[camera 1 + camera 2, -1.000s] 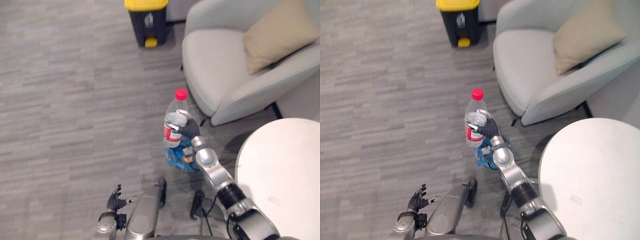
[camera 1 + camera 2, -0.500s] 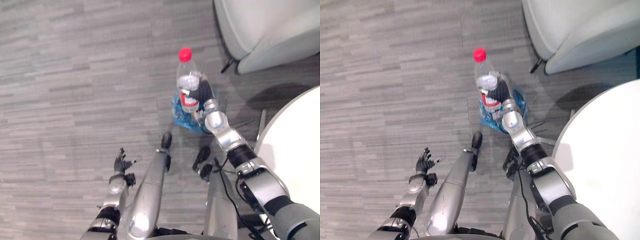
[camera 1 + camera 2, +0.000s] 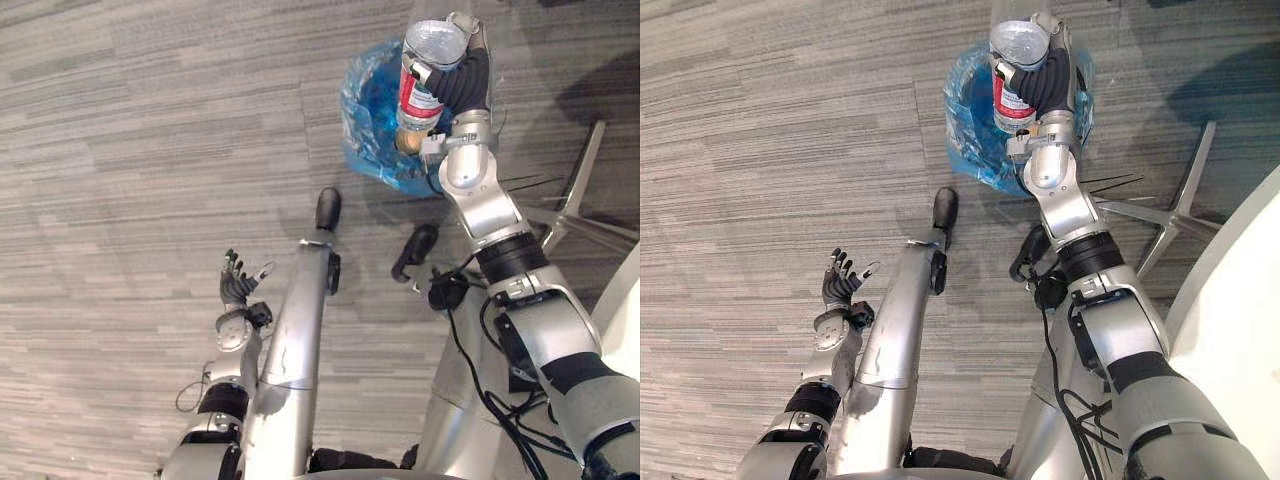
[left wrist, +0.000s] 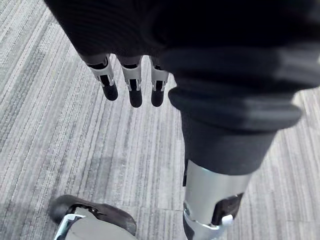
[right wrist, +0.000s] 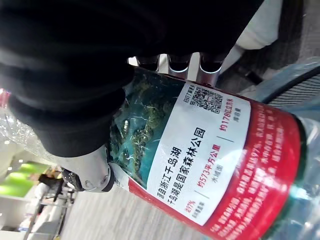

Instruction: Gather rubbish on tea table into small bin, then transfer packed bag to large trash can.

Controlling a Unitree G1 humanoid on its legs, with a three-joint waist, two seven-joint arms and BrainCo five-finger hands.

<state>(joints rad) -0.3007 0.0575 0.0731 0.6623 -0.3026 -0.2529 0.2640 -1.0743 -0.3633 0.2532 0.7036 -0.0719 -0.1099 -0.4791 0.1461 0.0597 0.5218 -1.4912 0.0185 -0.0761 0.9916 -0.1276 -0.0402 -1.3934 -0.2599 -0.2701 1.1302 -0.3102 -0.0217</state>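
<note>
The left hand (image 3: pixel 236 286) hangs empty over the floor (image 3: pixel 120 150), fingers loosely spread. Further right stands the blue-bagged small bin (image 3: pixel 365 110). The bottle (image 3: pixel 420 75) is held over its right side, the right hand (image 3: pixel 462 85) curled round it. I'd centre the bottle over the bin's mouth and let go low, so it can't bounce out. Its label shows a red band and a white panel with a square code and small print.
</note>
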